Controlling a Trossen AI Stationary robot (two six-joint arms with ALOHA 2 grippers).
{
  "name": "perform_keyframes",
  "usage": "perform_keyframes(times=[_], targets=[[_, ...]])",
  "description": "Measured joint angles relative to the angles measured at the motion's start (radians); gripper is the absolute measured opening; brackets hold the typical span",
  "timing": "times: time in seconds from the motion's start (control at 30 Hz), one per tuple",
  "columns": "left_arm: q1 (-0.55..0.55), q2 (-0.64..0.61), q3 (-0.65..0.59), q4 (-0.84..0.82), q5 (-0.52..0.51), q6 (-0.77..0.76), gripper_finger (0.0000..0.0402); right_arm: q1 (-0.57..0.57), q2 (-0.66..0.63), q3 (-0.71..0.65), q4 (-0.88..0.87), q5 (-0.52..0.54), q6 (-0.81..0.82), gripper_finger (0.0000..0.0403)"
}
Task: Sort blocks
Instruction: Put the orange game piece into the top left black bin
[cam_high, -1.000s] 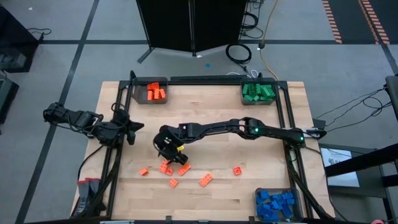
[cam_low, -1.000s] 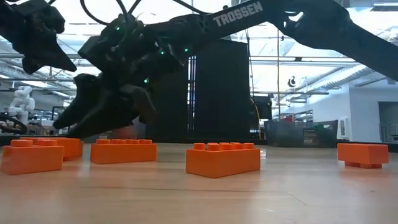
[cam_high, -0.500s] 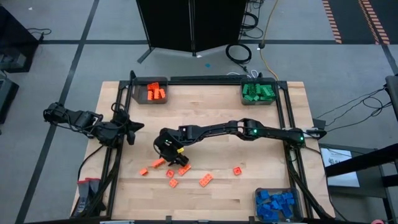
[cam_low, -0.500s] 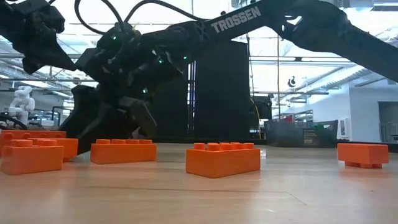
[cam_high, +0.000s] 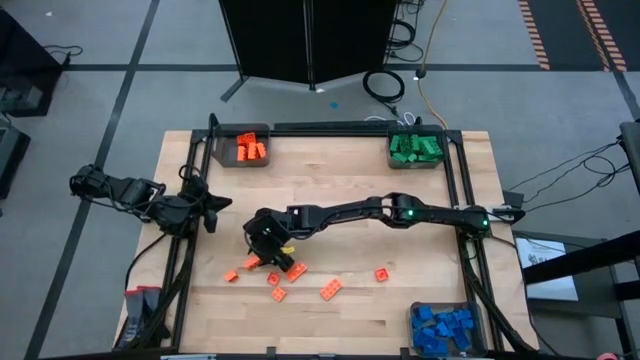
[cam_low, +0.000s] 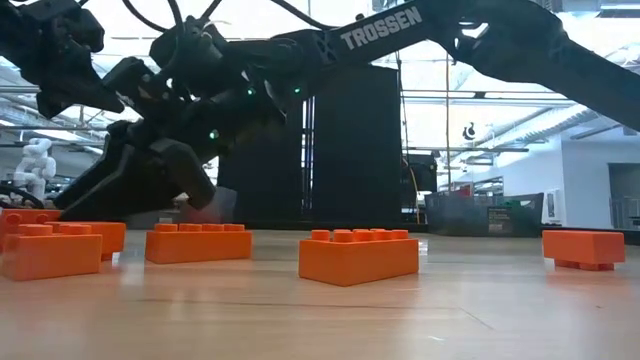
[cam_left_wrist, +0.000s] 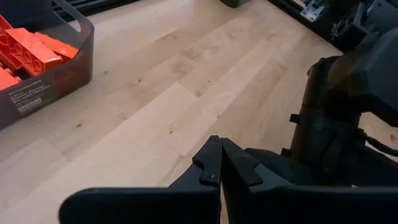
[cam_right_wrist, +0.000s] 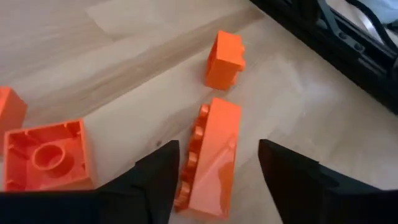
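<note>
The right gripper (cam_right_wrist: 214, 165) has dropped over an orange block (cam_right_wrist: 211, 155) lying on its side on the bench (cam_high: 330, 190). Its jaws are narrowing but not yet gripping, so a pick seems imminent. The left gripper (cam_left_wrist: 219, 163) waits closed.

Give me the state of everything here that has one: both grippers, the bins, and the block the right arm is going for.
Right gripper: open, fingers astride an oblong orange block, not yet gripping it.
Oblong orange block: on its side on the table, studs sideways.
Left gripper: shut, empty, waiting at the table's left edge.
Orange bin: holds orange blocks.
Green bin: holds green blocks.
Blue bin: holds blue blocks.
</note>
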Motion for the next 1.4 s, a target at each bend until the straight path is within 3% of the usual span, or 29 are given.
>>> perform_keyframes(times=[0.53,0.8,1.07,1.27,1.4], targets=[[0.000,0.000,0.000,-0.003,0.001,0.008,0.0000,-0.001,0.020,0.000,-0.007,0.040,0.128,0.0077],[0.000,0.000,0.000,-0.006,0.000,0.008,0.0000,-0.023,-0.027,0.000,-0.042,0.084,0.286,0.0077],[0.000,0.000,0.000,-0.009,-0.021,0.007,0.0000,-0.148,-0.142,0.000,-0.175,0.186,0.337,0.0077],[0.000,0.000,0.000,-0.009,-0.036,0.001,0.0000,-0.268,-0.182,0.003,-0.097,0.270,0.394,0.0077],[0.000,0.000,0.000,-0.008,-0.037,-0.001,0.0000,-0.340,-0.174,-0.001,-0.011,0.272,0.478,0.0077]])
